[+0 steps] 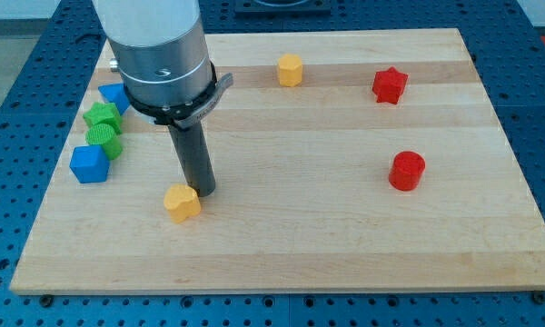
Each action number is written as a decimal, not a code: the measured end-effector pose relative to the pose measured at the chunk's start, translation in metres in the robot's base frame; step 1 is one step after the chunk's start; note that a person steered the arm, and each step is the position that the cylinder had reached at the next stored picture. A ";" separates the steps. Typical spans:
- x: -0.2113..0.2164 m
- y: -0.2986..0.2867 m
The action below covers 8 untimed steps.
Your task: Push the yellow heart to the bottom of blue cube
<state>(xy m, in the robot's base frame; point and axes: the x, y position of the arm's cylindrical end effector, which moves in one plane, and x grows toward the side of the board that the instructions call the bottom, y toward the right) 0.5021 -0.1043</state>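
The yellow heart (182,202) lies on the wooden board near the view's lower left. My tip (203,192) stands just to the right of it and slightly above, touching or nearly touching its upper right edge. The blue cube (88,163) sits at the board's left edge, to the left of the heart and a little higher in the view. The rod rises from the tip to the arm's grey body at the view's top.
Two green blocks (104,142) (102,115) stack up the left edge above the blue cube, with another blue block (115,95) above them, partly hidden by the arm. A yellow hexagon (290,69), a red star (390,85) and a red cylinder (406,171) lie to the right.
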 end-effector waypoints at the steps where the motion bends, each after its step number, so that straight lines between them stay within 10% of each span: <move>1: 0.011 0.000; 8: 0.052 -0.031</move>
<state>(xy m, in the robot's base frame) 0.5543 -0.1354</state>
